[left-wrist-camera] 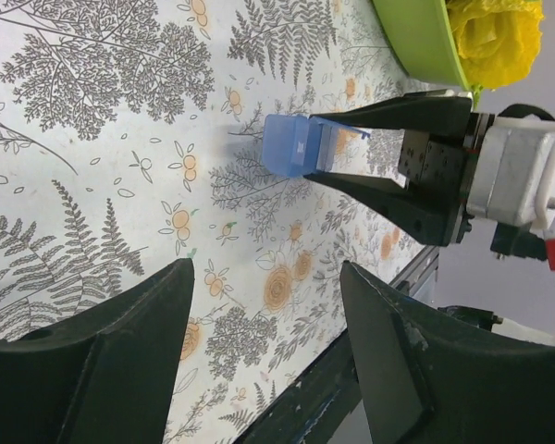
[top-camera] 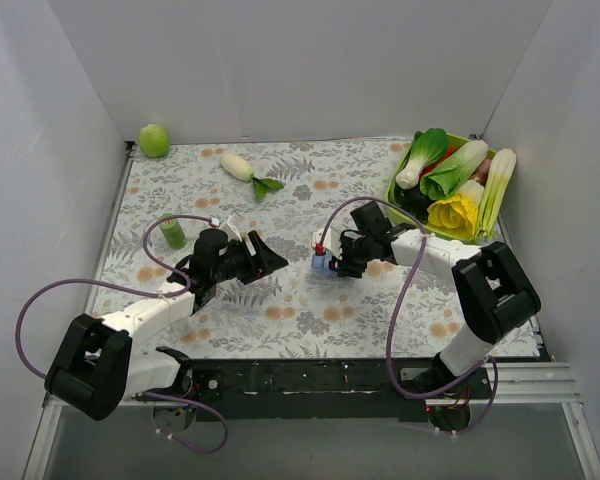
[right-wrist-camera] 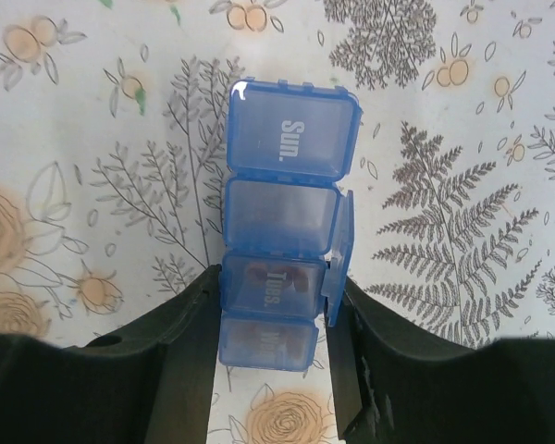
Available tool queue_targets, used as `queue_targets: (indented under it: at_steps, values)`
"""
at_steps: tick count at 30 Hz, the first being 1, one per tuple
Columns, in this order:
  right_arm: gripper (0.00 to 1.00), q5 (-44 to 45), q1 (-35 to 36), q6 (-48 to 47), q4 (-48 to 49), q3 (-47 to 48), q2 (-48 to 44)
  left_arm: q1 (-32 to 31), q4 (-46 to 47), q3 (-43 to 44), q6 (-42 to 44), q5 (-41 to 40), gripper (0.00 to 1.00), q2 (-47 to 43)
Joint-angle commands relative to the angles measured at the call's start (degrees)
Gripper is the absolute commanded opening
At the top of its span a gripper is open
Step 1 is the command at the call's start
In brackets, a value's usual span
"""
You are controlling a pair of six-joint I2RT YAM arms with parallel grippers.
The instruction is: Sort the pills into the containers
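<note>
The right gripper point(top-camera: 332, 263) is clenched on the translucent blue plastic strip of containers point(top-camera: 321, 264), which is held tilted just above the flower-printed tablecloth point(top-camera: 280, 200) a little right of the table's middle. In the right wrist view its two black fingers point(right-wrist-camera: 190, 324) press the strip point(right-wrist-camera: 282, 236) from either side near the close end, level with the lid marked "Tues.", and the rest of the strip sticks out past the fingertips. The strip has four joined cube compartments in a row. The farthest, marked "Sun.", has its lid down. The next has its lid flipped up and hanging on the right side, against the right finger, and it looks hollow inside. A brownish shape point(right-wrist-camera: 276, 275) shows through the "Tues." lid. I cannot read the lettering on the nearest one. The left gripper point(top-camera: 270, 258) hangs just beside the strip on its left, pointing at it, jaws spread wide and holding nothing; its camera looks between its own fingers point(left-wrist-camera: 148, 324) at the strip point(left-wrist-camera: 291, 145) and the right gripper point(left-wrist-camera: 338, 148). Bare cloth lies all around the strip. The small green cylindrical bottle point(top-camera: 172, 232) stands well apart to the left, the white radish point(top-camera: 238, 165) and round green fruit point(top-camera: 154, 140) lie near the back wall, and the green bowl of vegetables point(top-camera: 400, 190) fills the far right corner.
</note>
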Motion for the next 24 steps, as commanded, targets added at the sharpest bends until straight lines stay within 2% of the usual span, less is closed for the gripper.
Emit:
queue_targets:
  at_steps: [1,9,11,18,24]
  values:
    - [0.48,2.10,-1.02,-5.97,-7.63,3.87,2.73,0.25,-4.20,1.67,3.81,-0.32,0.64,-0.73]
    - [0.68,1.05,-1.37,-4.75,-12.38,7.73,5.29,0.25,-1.83,2.29,3.01,2.24,0.63,1.29]
    - [0.90,-0.88,-2.07,-3.87,-13.35,9.66,5.47,0.25,-1.65,2.37,3.10,2.76,0.63,1.65]
    - [0.94,-9.57,-7.95,1.06,-18.01,16.08,5.03,0.25,1.42,3.25,2.75,5.66,0.60,4.80]
    - [0.92,-16.26,-8.75,6.50,-18.45,18.37,7.31,-0.54,2.57,10.88,3.71,7.16,0.45,16.31]
